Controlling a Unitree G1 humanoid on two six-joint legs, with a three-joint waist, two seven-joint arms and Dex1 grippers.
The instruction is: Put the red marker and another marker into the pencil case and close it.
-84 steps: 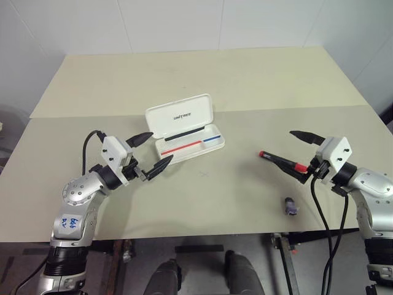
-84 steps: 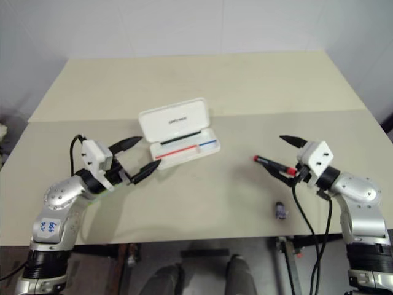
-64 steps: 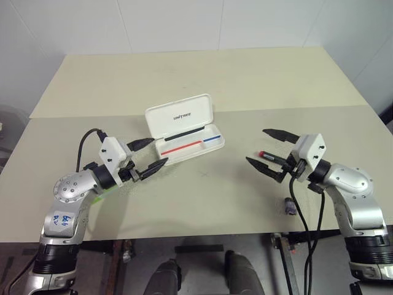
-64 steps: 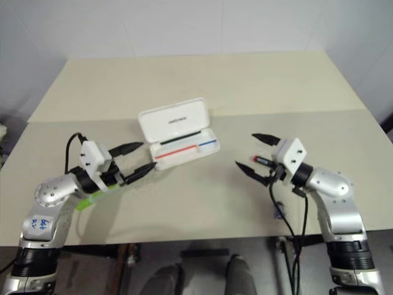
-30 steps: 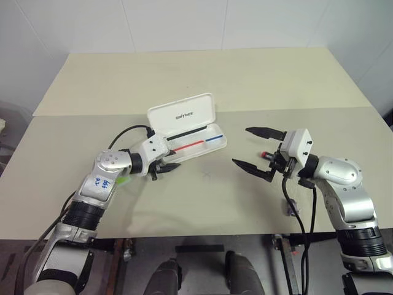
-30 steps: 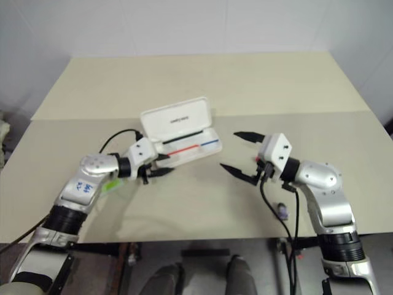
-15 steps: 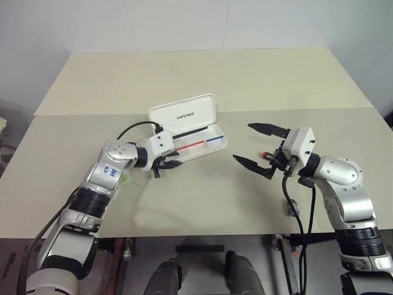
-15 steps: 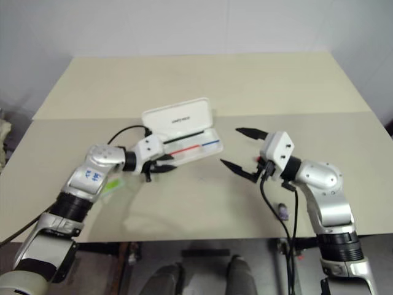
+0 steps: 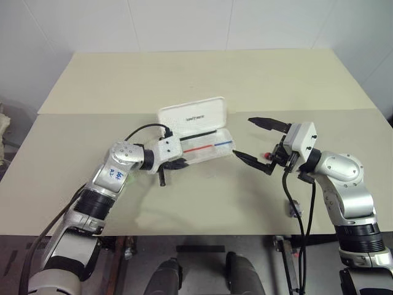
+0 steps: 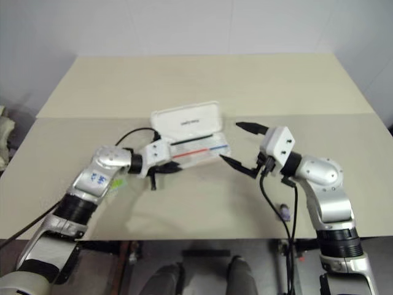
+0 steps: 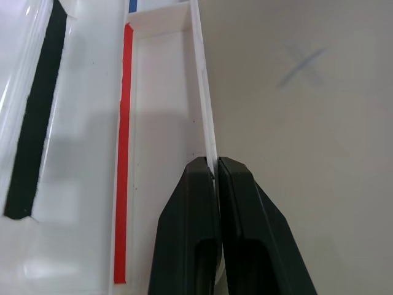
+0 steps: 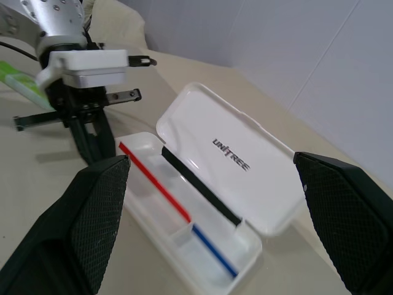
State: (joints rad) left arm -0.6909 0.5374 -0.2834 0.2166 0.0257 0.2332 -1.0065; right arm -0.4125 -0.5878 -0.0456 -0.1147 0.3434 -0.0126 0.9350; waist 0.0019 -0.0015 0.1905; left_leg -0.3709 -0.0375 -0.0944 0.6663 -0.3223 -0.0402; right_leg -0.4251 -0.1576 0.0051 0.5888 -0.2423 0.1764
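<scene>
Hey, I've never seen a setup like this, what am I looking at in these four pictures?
This is a humanoid robot with two arms, each ending in a black two-fingered gripper. Two pictures look down from its head; two come from wrist cameras. On the beige table lies an open white pencil case. The left gripper pinches its front wall; the right gripper hangs open nearby, holding nothing. A red marker, a light-green marker and a purple stub lie loose.

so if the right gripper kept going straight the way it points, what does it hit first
Most likely the pencil case: the right gripper, jaws open, points at its open tray and raised lid, with nothing between them. Depth is unclear, so it might pass above the tray and meet the lid first.
</scene>
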